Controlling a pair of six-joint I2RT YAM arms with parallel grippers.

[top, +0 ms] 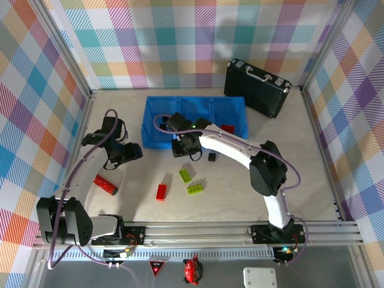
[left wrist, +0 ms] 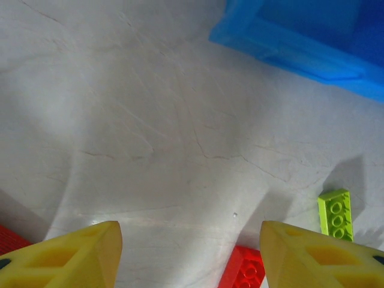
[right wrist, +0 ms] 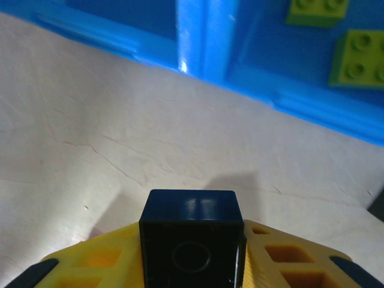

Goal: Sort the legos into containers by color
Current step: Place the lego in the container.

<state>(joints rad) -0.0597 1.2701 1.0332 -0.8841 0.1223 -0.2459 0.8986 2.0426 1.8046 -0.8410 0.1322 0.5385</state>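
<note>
Surface (top: 234, 201): pale beige, matt; fine hairline veins show close up in both wrist views.

Black hard case (top: 258, 89): far right corner, set at an angle to the back wall. Metal handle (top: 259, 74) along its far edge.

Walls (top: 180, 42): three sides, pastel plaid pattern.

Silver frame posts (top: 67, 51) rise at the back corners.

Slotted metal rail (top: 204, 231) runs along the near edge.

Below the rail: small white box (top: 259, 277), red-triangle sticker (top: 156, 267), small red item (top: 191, 270), too small to identify.
</note>
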